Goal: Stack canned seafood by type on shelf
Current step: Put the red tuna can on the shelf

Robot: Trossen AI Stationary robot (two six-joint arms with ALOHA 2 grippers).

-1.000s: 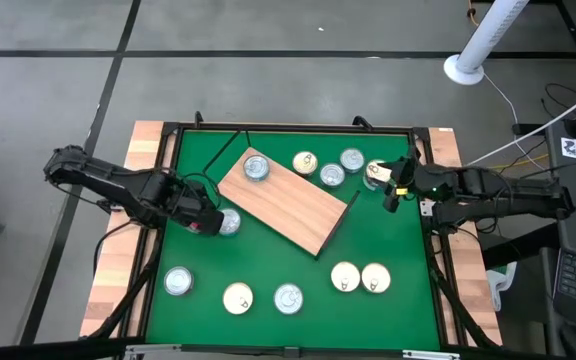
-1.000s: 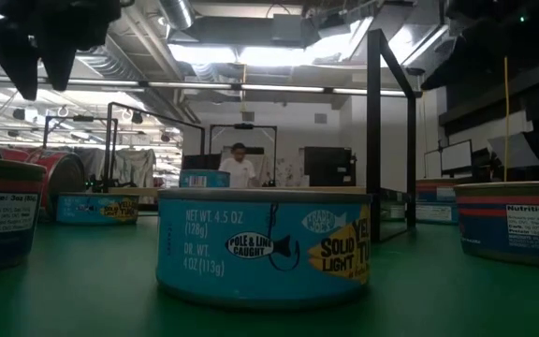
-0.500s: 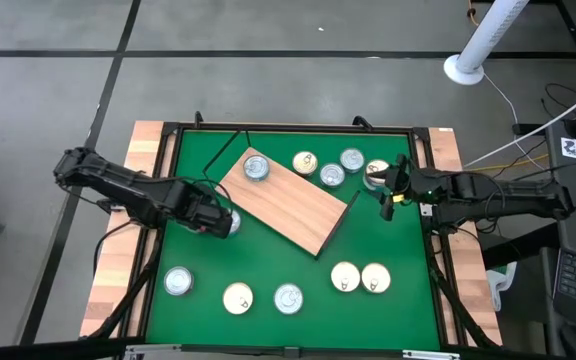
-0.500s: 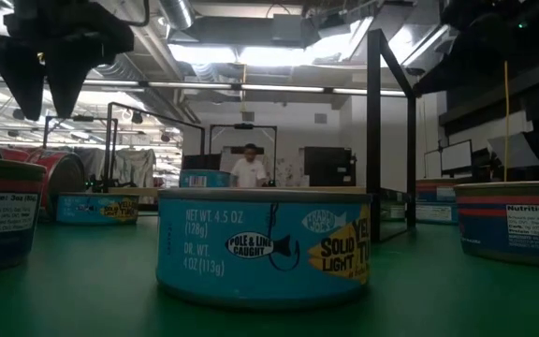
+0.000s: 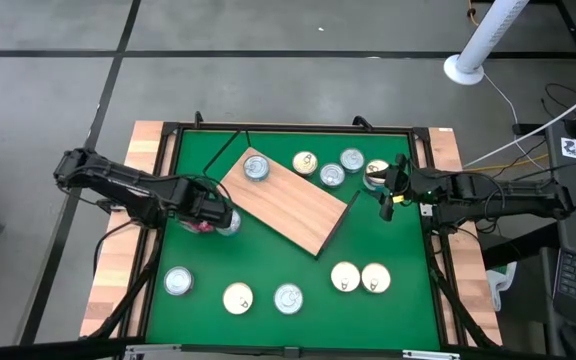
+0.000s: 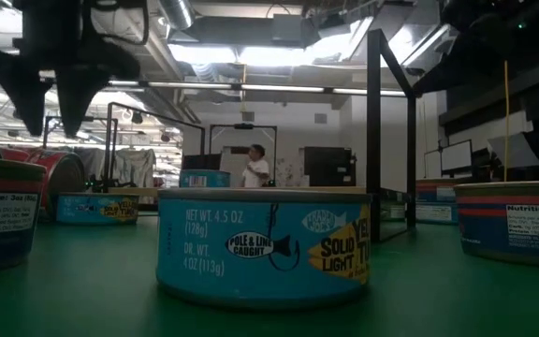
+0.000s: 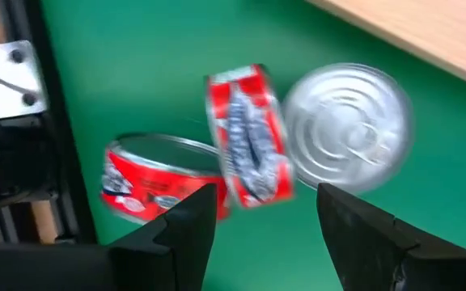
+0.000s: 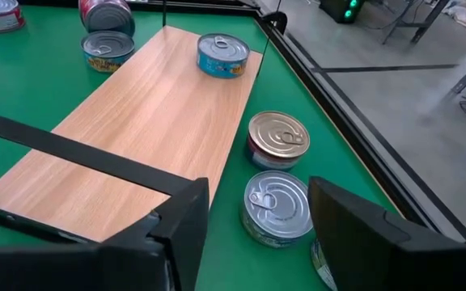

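Green mat lies under your wide-spread left claw (image 7: 261,218). A red tin (image 7: 247,137) tipped on its side sits just ahead between the fingers. It's hard, smooth and can roll, so pinch its flat ends. Right claw (image 8: 253,214) waits, spread, near the shelf (image 8: 136,121).

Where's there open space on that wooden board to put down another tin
Most of the shelf is bare: only one blue tin sits at its far-left corner, so the middle and near-right end are free. It's crowded just off its far edge, where four tins cluster beside the right gripper.

Both arms (image 5: 118,185) were dark and slender, with black cables, a silver screwed bracket (image 7: 6,73) and blunt black fingers (image 8: 176,230).
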